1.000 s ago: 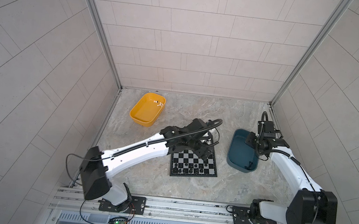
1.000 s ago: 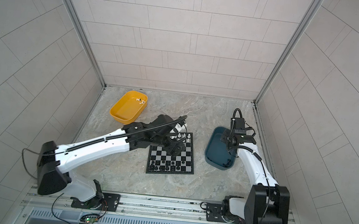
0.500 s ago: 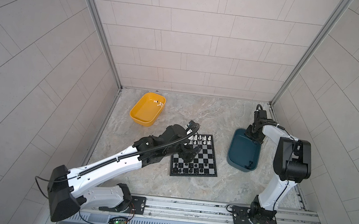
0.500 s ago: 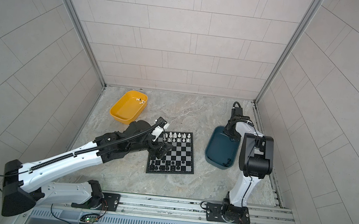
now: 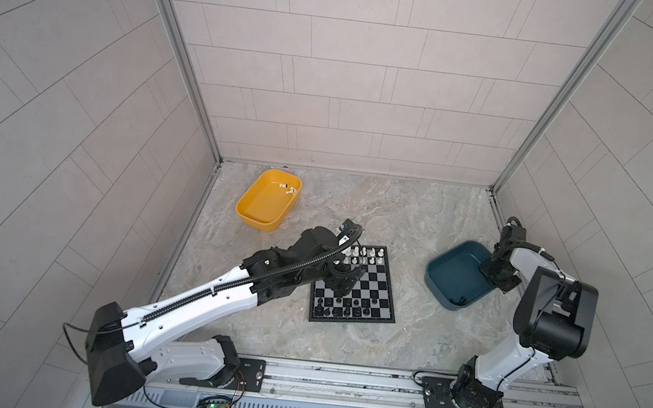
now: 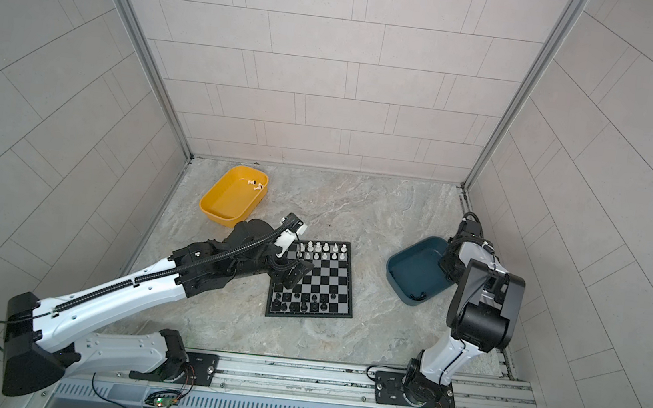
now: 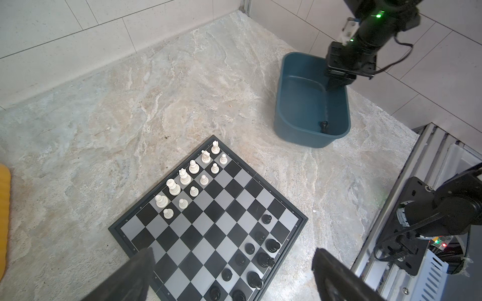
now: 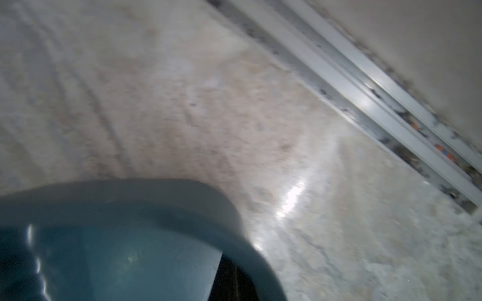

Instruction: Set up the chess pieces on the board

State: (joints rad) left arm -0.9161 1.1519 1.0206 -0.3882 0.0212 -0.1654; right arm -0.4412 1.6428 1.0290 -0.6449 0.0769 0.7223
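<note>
The board (image 5: 375,282) (image 6: 331,283) (image 7: 208,234) lies mid-table. White chess pieces (image 5: 365,255) (image 6: 321,250) (image 7: 193,177) fill part of its two far rows. Black chess pieces (image 5: 347,304) (image 6: 305,302) (image 7: 257,250) stand in part of its two near rows. My left gripper (image 5: 340,278) (image 6: 294,272) (image 7: 233,258) hovers open over the board's left side, holding nothing. My right gripper (image 5: 496,274) (image 6: 449,267) (image 7: 336,84) (image 8: 234,281) is shut, tip down inside the teal tray's far right corner; nothing shows between its fingers.
The teal tray (image 5: 450,275) (image 6: 409,271) (image 7: 300,104) (image 8: 104,247) right of the board holds one black piece (image 5: 460,300) (image 6: 419,296) (image 7: 324,126). A yellow tray (image 5: 264,206) (image 6: 228,202) at the far left holds a few white pieces (image 5: 289,189) (image 6: 256,184). Walls close three sides.
My left arm has drawn back toward the near left, uncovering the white rows, its gripper still open. The right arm's elbow has swung up, and its gripper has closed at the teal tray.
</note>
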